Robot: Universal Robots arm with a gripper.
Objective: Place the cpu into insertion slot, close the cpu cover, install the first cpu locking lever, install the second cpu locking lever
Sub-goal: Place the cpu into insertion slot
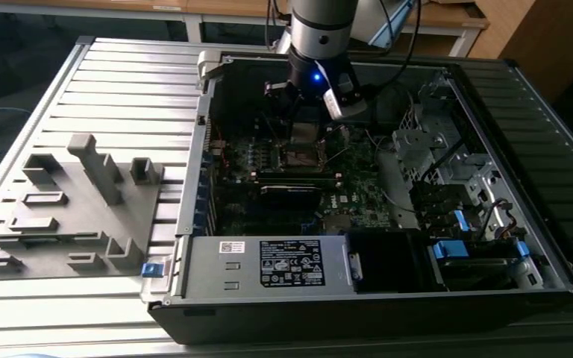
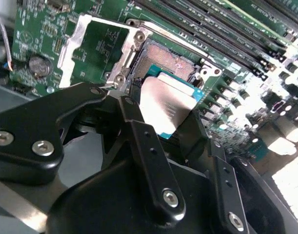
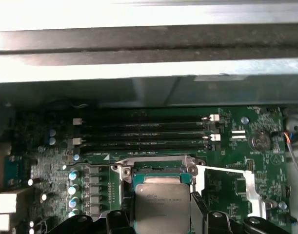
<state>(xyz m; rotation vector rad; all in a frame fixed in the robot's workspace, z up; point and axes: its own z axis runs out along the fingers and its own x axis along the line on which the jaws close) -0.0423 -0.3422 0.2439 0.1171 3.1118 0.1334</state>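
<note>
My gripper is clamped on the chip by two opposite edges. The open socket lies just beneath it, upper middle of the exterior view.

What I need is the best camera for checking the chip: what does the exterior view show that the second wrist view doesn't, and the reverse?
Exterior view: the whole open computer case, its power supply, and a grey tray at the exterior view's left. Second wrist view: the chip gripped over the socket, and the cover flipped open. Both: the gripper, the socket and the green board.
</note>
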